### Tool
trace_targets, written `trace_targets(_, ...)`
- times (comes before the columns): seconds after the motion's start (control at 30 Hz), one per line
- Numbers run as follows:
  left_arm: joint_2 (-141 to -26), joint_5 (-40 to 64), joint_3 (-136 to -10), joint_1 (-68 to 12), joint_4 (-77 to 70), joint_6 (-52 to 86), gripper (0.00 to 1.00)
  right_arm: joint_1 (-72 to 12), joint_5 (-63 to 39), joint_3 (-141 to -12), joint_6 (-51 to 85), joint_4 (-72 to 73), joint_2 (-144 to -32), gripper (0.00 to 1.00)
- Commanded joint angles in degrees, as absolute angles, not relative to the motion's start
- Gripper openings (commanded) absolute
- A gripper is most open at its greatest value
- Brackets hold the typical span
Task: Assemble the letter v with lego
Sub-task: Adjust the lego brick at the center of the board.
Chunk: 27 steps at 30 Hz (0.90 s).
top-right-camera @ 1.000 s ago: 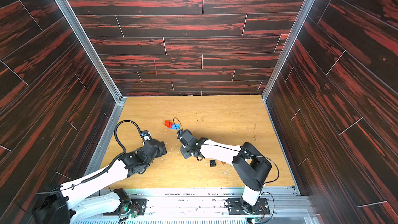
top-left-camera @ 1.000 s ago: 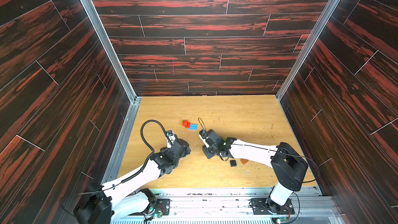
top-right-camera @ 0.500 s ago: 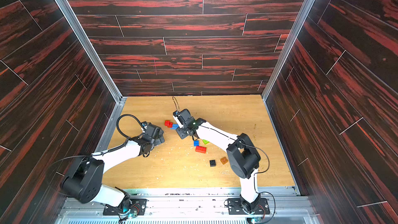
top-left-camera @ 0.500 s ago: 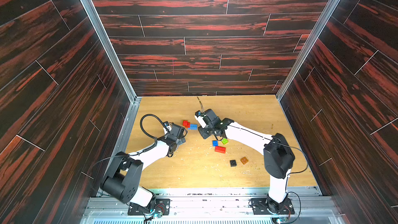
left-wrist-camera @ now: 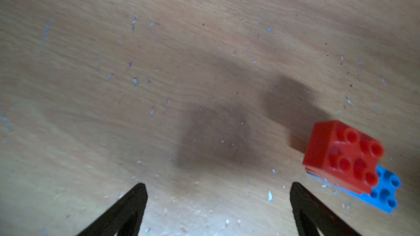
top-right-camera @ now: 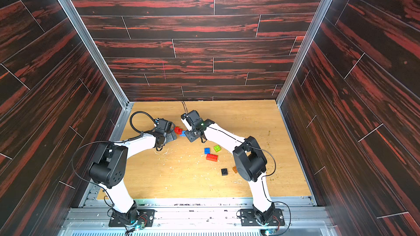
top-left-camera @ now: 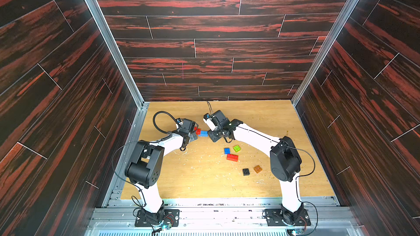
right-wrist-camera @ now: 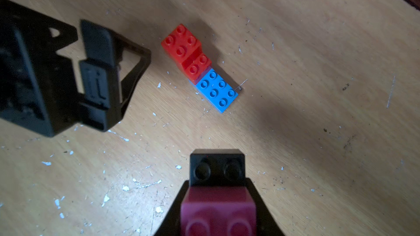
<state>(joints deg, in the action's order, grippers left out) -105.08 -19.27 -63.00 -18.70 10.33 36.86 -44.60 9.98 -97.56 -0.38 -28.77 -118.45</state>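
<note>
A red lego stack (top-left-camera: pixel 198 131) sits on a light blue brick (top-left-camera: pixel 204 133) at mid table, also seen as the red stack (right-wrist-camera: pixel 181 44) and the blue brick (right-wrist-camera: pixel 216 89). My left gripper (top-left-camera: pixel 192 136) stands open just left of it with nothing between its fingertips; in the left wrist view the red stack (left-wrist-camera: pixel 341 155) lies beside that gripper (left-wrist-camera: pixel 218 188). My right gripper (top-left-camera: pixel 214 135) hovers just right of the assembly, shut on a pink brick (right-wrist-camera: pixel 218 203) with a black brick (right-wrist-camera: pixel 217 169) joined to its end.
Loose lego lies right of centre: a blue brick (top-left-camera: pixel 226 150), a lime green one (top-left-camera: pixel 236 148), a red oblong (top-left-camera: pixel 232 157), a black one (top-left-camera: pixel 246 171) and an orange one (top-left-camera: pixel 257 168). Dark walls close in the wooden table (top-left-camera: pixel 204 178) on three sides.
Both grippers have moved from the table's front toward the back, up to the red and blue assembly. The right arm's move has uncovered the loose blue, green and red bricks.
</note>
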Motion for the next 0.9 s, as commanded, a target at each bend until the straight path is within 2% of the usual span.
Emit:
trace_targets(0.0, -106.7, -18.9, -64.9, -18.0, 12.4, 35.8, 1.00, -44.2, 9.0, -99.5, -1.3, -30.5, -120.6, 0.32)
trace_targets(0.57, -111.9, -19.4, -71.6, -16.6, 10.3, 36.7, 1.00, -41.9, 7.7, -114.7, -3.5, -35.8, -131.0, 0.32)
trace_targets(0.87, -115.4, -18.2, -75.6, -15.6, 8.6, 37.0, 1.00, -41.2, 5.5, -116.8, -3.7, -36.2, -132.7, 0.33)
